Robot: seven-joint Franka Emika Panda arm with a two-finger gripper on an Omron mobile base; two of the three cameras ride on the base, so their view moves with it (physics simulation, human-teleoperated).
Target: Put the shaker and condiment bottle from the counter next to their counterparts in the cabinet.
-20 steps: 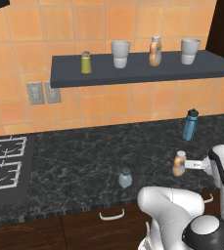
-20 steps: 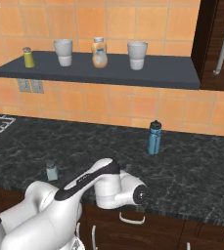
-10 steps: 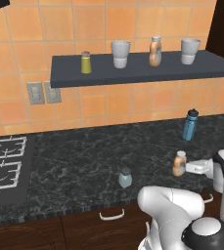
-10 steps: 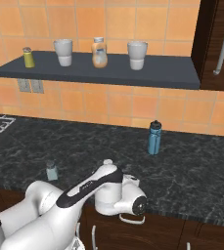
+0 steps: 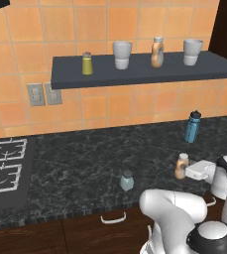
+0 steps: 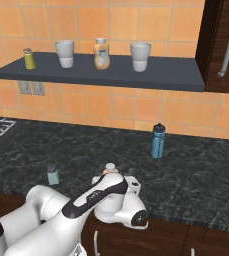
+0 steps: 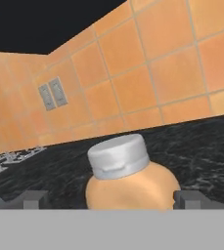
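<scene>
The condiment bottle [image 7: 131, 183], amber with a pale cap, stands upright on the counter [image 5: 80, 163] and sits close up between my two fingertips [image 7: 35, 199]. My gripper [image 7: 112, 200] is open, one finger on each side of the bottle's shoulder with gaps showing. From the left base view the gripper [image 5: 188, 171] reaches the bottle [image 5: 182, 166] from the right. The bottle's cap [image 6: 110, 168] peeks over my arm. The shaker [image 5: 127, 180], small and pale blue-grey, stands near the counter's front edge, left of the bottle. On the cabinet [image 5: 135, 74] stand the yellow-green shaker [image 5: 87, 63] and the curvy orange bottle [image 5: 157, 52].
A blue bottle [image 5: 192, 127] stands on the counter behind the condiment bottle. Two pale cups [image 5: 122, 54] [image 5: 193, 52] sit on the cabinet beside the curvy orange bottle. A stove [image 5: 3, 168] lies at the left. Wall outlets [image 5: 43, 94] hang under the cabinet's left end.
My hand has turned and dipped lower beside the condiment bottle, so its fingers now flank it. The jaws stayed open. The bottle and shaker have not moved.
</scene>
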